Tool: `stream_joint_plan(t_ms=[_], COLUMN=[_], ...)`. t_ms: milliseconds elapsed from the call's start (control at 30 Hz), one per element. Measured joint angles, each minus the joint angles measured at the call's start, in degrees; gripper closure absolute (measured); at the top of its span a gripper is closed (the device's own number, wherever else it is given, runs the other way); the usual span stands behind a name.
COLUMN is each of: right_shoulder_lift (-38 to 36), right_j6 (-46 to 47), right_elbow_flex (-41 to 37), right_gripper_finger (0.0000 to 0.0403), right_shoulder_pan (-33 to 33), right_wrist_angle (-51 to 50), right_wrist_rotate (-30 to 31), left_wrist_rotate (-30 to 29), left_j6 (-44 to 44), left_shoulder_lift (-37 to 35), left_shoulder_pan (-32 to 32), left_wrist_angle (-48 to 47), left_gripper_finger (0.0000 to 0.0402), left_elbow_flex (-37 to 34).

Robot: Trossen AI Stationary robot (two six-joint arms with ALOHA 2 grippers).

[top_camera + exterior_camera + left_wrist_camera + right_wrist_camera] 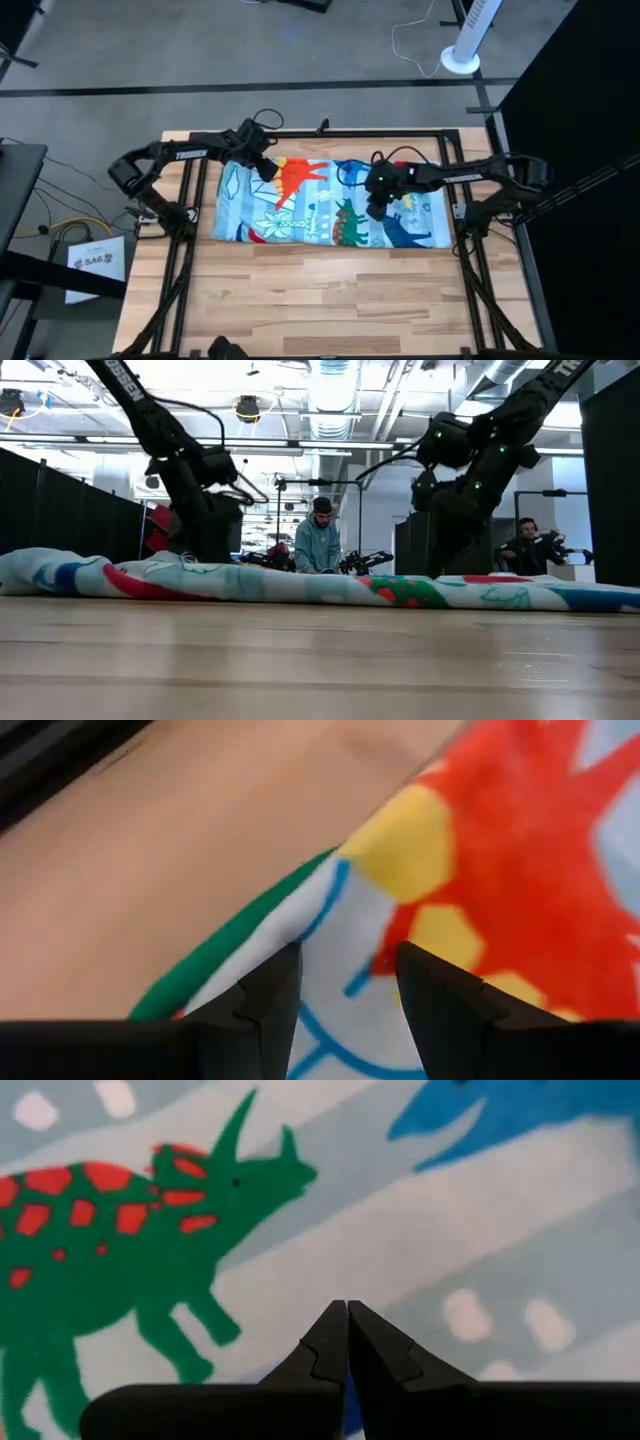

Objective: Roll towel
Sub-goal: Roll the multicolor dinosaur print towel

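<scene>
So progress check: the big soft towel (330, 205) with the light-blue dinosaur print and green edging is lying folded into a long flat band across the far half of the pale wooden surface (320, 295), and as far as I can tell no rolling is happening yet. From the low camera it's just sitting as a low rumpled strip, no tube shape at either end.

Left gripper (266, 170) is hovering at the band's far edge near the left end, right by the red and yellow motif. Its jaws are spread apart with the pale cloth showing between them, not pinching anything that I can see.

Right gripper (377, 207) is hanging over the middle-right of the cloth, beside the green dino with red patches (110, 1230). Its jaws are pressed together, and nothing seems to be caught between them.

So I'd call it basically the setup stage: grabbing an edge and the whole rolling bit are looking like they're yet to come
</scene>
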Motion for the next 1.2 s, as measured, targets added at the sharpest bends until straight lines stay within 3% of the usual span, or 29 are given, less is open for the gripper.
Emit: stream_joint_plan(t_ms=[367,567,700,1033,1200], right_shoulder_lift=[7.8,7.3,4.8,-5.6,-2.5], right_j6=[5.2,5.6,6.5,7.5,7.7], right_elbow_flex=[-1.8,-3.2,-3.8,-2.6,-2.6], right_gripper_finger=[0.0403,0.0403,0.0403,0.0403,0.0403], right_shoulder_pan=[1.6,0.1,-1.2,-1.5,-1.3], right_wrist_angle=[2.8,4.1,2.5,-0.2,0.1], right_wrist_rotate=[-0.5,-1.5,-1.6,-0.4,-0.8], left_wrist_rotate=[-7.6,-15.2,-18.1,-16.8,-16.7], left_j6=[-1.3,2.2,-0.2,-9.2,-7.8], left_shoulder_lift=[-1.3,-4.7,-7.6,-15.4,-13.5], left_shoulder_pan=[5.3,6.3,6.8,4.1,3.2], left_wrist_angle=[-8.5,-17.0,-21.1,-29.4,-20.5], left_gripper_finger=[0.0251,0.0251,0.0251,0.0251,0.0251], left_elbow_flex=[1.5,3.3,3.4,3.3,-3.0])
